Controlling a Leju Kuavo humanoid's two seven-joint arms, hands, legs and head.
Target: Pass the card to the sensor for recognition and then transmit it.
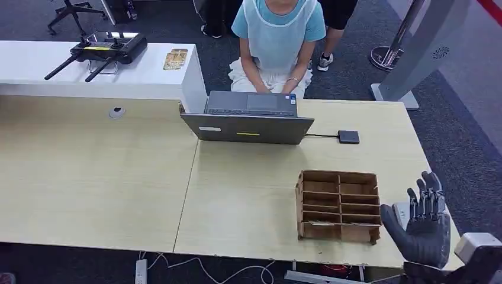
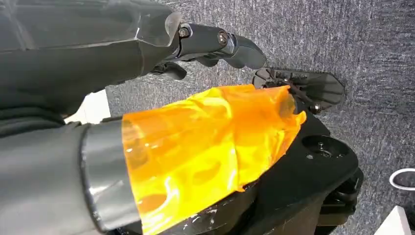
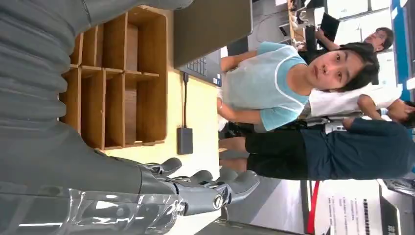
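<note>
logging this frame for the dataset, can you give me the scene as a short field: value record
right hand: raised, fingers apart, holding nothing, beside the organiser's right end
left hand: hanging over grey carpet, fingers extended, nothing visibly held
organiser: wooden compartment box near the table's front edge
card: a flat pale item lies in a front compartment, cannot tell if it is the card
sensor: small dark pad cabled to the laptop
person: seated behind the laptop
table: light wood
</note>
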